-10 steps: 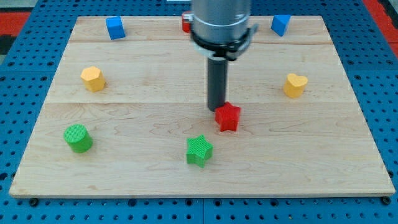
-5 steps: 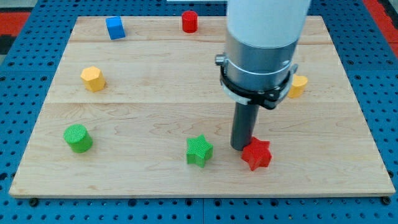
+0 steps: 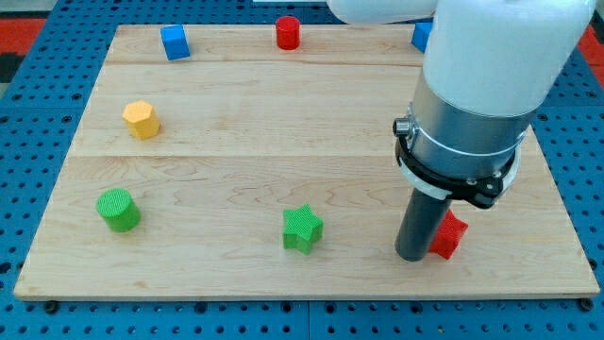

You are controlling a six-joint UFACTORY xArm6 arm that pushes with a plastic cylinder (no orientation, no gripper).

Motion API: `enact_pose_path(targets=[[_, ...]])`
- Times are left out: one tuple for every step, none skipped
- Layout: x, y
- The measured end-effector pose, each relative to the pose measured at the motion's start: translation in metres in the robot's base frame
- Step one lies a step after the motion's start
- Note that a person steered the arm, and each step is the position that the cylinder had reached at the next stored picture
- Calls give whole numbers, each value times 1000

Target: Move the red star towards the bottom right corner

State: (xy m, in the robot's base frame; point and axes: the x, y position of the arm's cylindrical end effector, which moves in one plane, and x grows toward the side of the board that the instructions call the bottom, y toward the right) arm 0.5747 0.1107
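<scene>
The red star [image 3: 450,236] lies near the board's bottom right, its left edge hidden behind my rod; most of it shows. My tip [image 3: 413,256] rests on the board against the star's left side. The arm's grey and white body covers the board's upper right.
A green star [image 3: 302,229] lies left of my tip. A green cylinder [image 3: 118,210] is at bottom left, a yellow hexagon [image 3: 141,119] at left, a blue cube [image 3: 173,42] at top left, a red cylinder [image 3: 288,32] at top middle. A blue block [image 3: 421,36] peeks out beside the arm.
My tip and the red star have moved down and to the right together, from the board's middle to near its bottom right. The arm now hides the yellow heart.
</scene>
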Motion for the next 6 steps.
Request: enact_pose_path(targets=[[-11,22],[-16,1],[-23,43],[-24,38],[-30,-7],[-46,-20]])
